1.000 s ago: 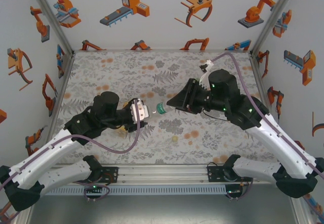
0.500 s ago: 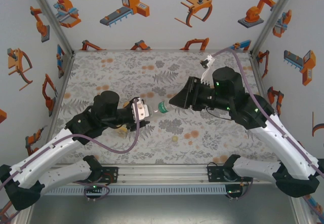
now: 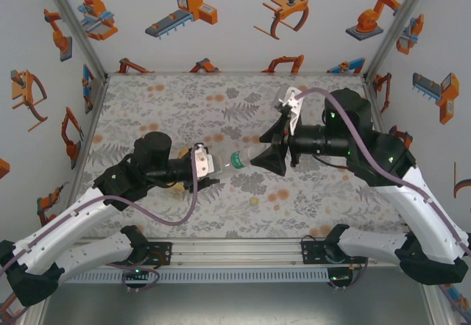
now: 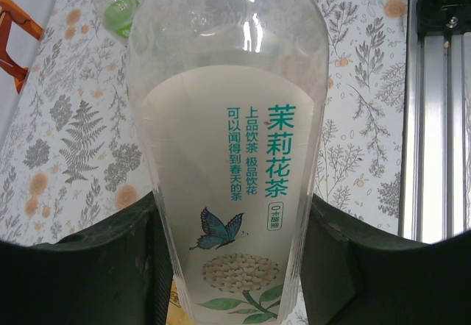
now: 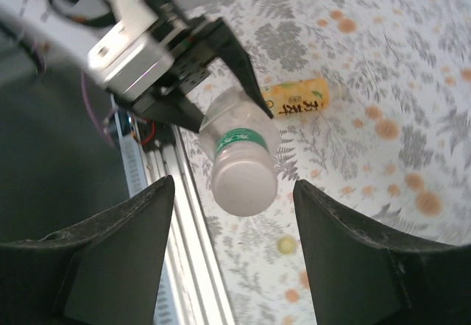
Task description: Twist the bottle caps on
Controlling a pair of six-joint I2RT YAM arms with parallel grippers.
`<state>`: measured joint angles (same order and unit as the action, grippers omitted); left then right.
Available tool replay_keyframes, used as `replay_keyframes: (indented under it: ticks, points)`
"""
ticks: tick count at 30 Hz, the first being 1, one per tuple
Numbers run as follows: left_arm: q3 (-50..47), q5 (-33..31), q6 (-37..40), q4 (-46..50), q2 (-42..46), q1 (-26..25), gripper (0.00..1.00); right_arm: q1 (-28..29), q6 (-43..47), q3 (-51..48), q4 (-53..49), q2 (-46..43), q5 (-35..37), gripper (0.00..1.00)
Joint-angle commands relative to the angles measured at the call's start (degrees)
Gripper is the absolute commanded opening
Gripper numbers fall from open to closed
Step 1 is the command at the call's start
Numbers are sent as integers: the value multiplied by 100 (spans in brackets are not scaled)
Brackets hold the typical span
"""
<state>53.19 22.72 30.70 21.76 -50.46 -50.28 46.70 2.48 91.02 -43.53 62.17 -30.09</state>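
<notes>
Left tool point(image 3: 200, 165) clamped narrow on the clear bottle point(image 4: 232, 156), held sideways above the counter point(image 3: 147, 104), neck pointing mid-counter. Nearest the front rail: a loose pale yellow cap point(image 3: 254, 201). Juice bottle point(image 5: 294, 98) lies flat under the left tool. Past the neck, the right tool point(image 3: 259, 161) stands wide, fingers point(image 5: 110, 251) either side of the cap point(image 5: 243, 181) on the clear bottle, not touching it. Step in hand: grip the cap and turn. Centre on the cap axis, close square on the skirt, twist without dragging the bottle out of the left tool. How far the cap is threaded is hard to tell, possibly only partly. Green blur point(image 4: 119, 9) beyond the bottle, left wrist view, maybe the short green bottle.
</notes>
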Motion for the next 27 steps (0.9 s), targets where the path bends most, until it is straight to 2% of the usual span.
replay_keyframes:
  ticks: [1,5,16,27]
  points:
    - [183,242,96,-27,97,-26,0,16,1652,-82,-129,-86,-858,62]
    - [196,258,159,-20,79,-26,0,15,2025,-108,-187,2,-640,62]
    - [304,268,233,74,32,-29,0,15,2021,-309,-7,86,-889,54]
    - [341,261,244,61,-52,-26,0,15,1826,-412,198,58,-826,38]
